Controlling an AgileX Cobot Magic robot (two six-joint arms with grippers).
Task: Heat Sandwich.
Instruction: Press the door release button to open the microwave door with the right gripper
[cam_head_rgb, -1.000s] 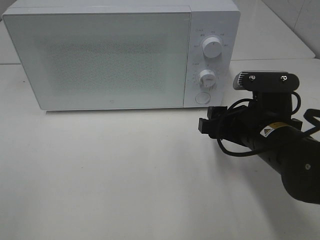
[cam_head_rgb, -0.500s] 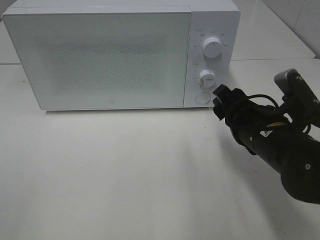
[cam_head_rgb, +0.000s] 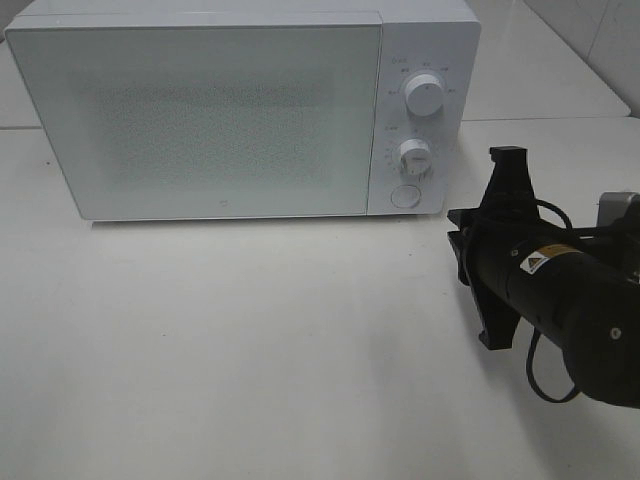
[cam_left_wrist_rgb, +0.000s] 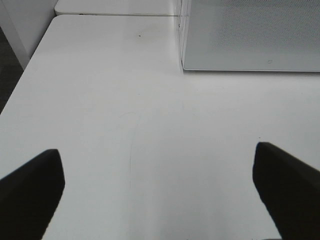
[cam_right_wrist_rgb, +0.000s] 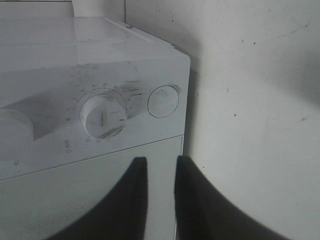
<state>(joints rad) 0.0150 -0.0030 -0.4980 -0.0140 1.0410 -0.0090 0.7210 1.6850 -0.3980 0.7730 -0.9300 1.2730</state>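
Standing nearly together with a thin gap and nothing between them, the right fingers pointed at one white microwave, its door shut. The left fingers stood wide apart over the bare worktop. Two round knobs, upper and lower, sat above one round button. No sandwich showed anywhere.

1. A white table is seen as the work surface; its finish is matte and lightly scuffed.
2. A white microwave is placed at the table's far edge, door closed.
3. A second white surface is visible behind the table's far right corner.
4. Soft, diffuse lighting is cast from above.
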